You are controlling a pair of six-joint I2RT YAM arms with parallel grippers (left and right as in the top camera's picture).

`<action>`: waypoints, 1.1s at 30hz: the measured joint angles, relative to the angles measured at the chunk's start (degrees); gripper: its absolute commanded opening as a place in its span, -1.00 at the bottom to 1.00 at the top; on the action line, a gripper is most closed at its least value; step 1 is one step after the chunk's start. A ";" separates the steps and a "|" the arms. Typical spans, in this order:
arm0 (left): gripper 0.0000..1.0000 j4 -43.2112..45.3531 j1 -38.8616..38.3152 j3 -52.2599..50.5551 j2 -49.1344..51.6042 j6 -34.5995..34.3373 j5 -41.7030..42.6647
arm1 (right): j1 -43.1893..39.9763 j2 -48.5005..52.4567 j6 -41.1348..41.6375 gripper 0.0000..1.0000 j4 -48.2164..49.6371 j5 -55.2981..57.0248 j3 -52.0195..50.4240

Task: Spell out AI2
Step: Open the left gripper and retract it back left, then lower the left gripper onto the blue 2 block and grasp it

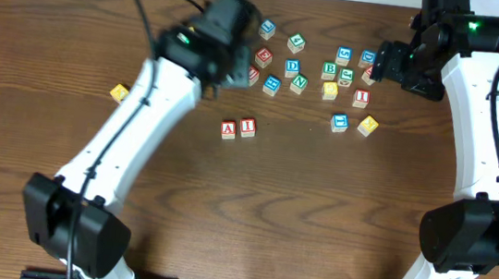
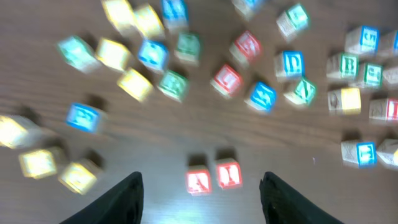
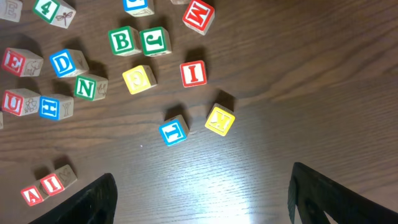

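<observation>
Left claw (image 2: 202, 186) hangs open, raised, facing A cube (image 2: 199, 182) and I cube (image 2: 228, 174).

the room is bright, with soft light from above. from overhead, the left arm (image 1: 157, 93) looks smeared near its top end. the left wrist view is all fuzzy, every cube (image 2: 261, 96) smudged. the right wrist view is sharp, with a white shine on the table (image 3: 249, 186) and small dark shadows beside the cubes.
</observation>
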 measured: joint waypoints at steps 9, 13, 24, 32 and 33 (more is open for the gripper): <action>0.25 -2.51 10.99 16.76 8.31 7.85 0.00 | 0.17 0.00 -0.02 0.71 0.28 0.00 0.00; 0.23 -0.20 12.33 16.90 14.12 10.23 0.02 | 0.55 0.00 0.00 0.72 0.24 0.00 0.00; 0.13 8.98 12.04 16.85 23.67 12.50 0.00 | 1.68 0.00 0.00 0.72 -0.76 0.00 0.00; 0.12 12.44 11.98 16.85 28.98 12.81 -0.20 | 2.78 0.00 0.00 0.73 -0.68 -0.02 0.00; 0.12 12.41 11.96 16.85 29.79 12.81 -0.20 | 2.80 0.00 -0.02 0.73 -0.68 -0.04 0.00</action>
